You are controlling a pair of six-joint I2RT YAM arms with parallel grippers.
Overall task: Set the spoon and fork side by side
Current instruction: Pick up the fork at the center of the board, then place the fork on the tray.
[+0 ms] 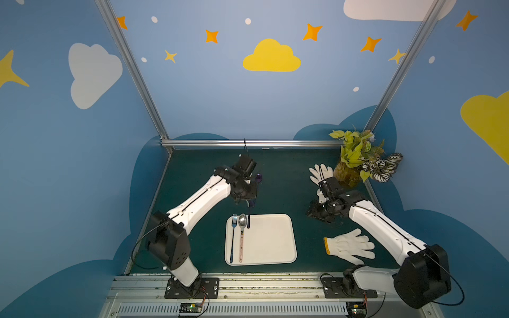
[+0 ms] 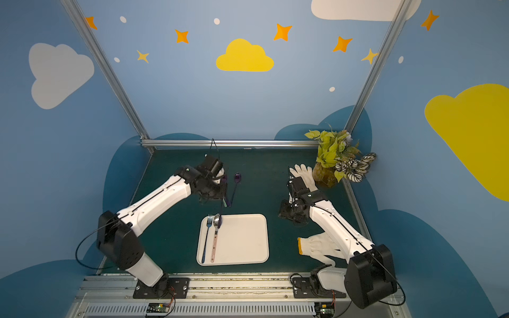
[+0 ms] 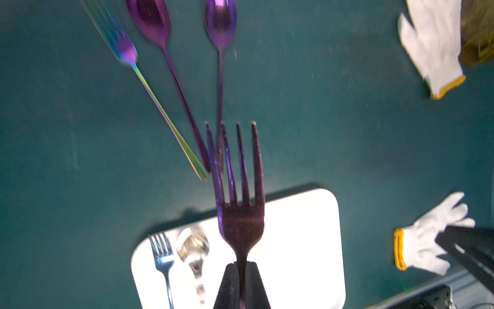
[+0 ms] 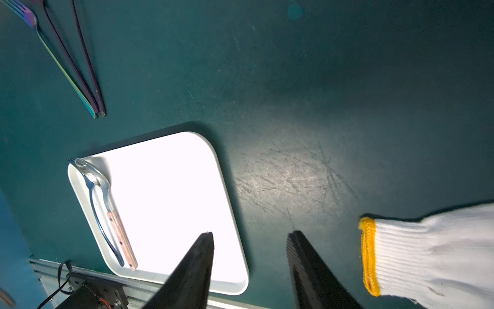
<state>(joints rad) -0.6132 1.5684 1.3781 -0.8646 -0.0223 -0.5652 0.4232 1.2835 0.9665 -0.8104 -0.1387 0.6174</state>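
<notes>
My left gripper (image 3: 242, 263) is shut on the neck of a dark purple fork (image 3: 240, 187), tines pointing away from the jaws. In a top view it hangs at the gripper (image 1: 250, 203) over the far edge of the white tray (image 1: 272, 242). On the tray's left side a blue-handled fork (image 1: 233, 236) and a wood-handled spoon (image 1: 242, 228) lie side by side. Two purple spoons (image 3: 149, 18) (image 3: 220, 21) and a rainbow fork (image 3: 125, 50) lie on the green table beyond the tray. My right gripper (image 4: 250, 234) is open and empty, right of the tray.
One white glove (image 1: 348, 245) lies right of the tray under the right arm. Another glove (image 1: 321, 172) lies at the back right beside a potted plant (image 1: 355, 159). Metal rails edge the table at the back and front.
</notes>
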